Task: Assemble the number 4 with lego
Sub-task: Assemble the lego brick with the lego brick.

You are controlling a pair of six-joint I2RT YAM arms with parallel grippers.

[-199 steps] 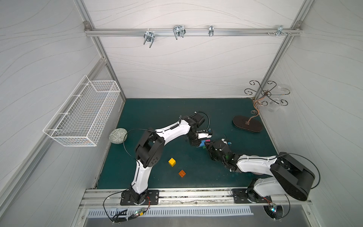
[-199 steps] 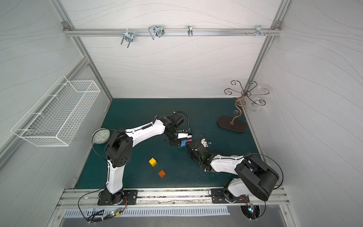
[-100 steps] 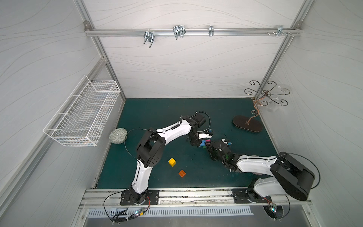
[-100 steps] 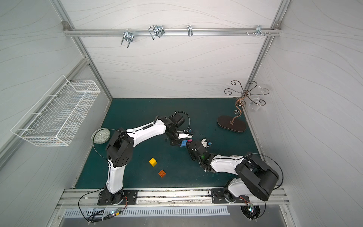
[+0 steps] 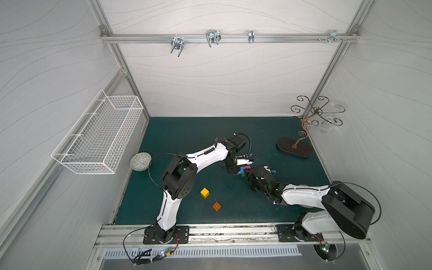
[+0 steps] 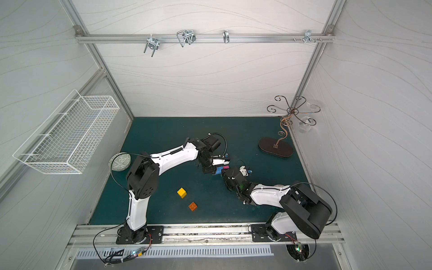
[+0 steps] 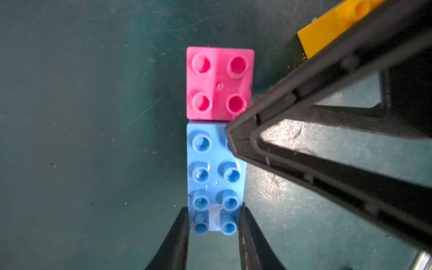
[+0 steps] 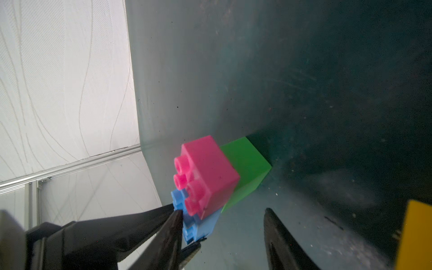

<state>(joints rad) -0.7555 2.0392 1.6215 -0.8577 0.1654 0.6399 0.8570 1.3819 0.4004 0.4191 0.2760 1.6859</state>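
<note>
Mat centre: left gripper clamps the blue brick. Open, the right gripper has narrowed slightly at the pink brick, likely readying to press it home.

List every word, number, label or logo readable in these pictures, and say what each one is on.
No text can be read anywhere.
The pink brick and blue brick: studs and faces blank.
The green brick: plain.
The yellow brick and orange brick: no marks visible.
A wired circuit board by the vent strip: too small to read.
</note>
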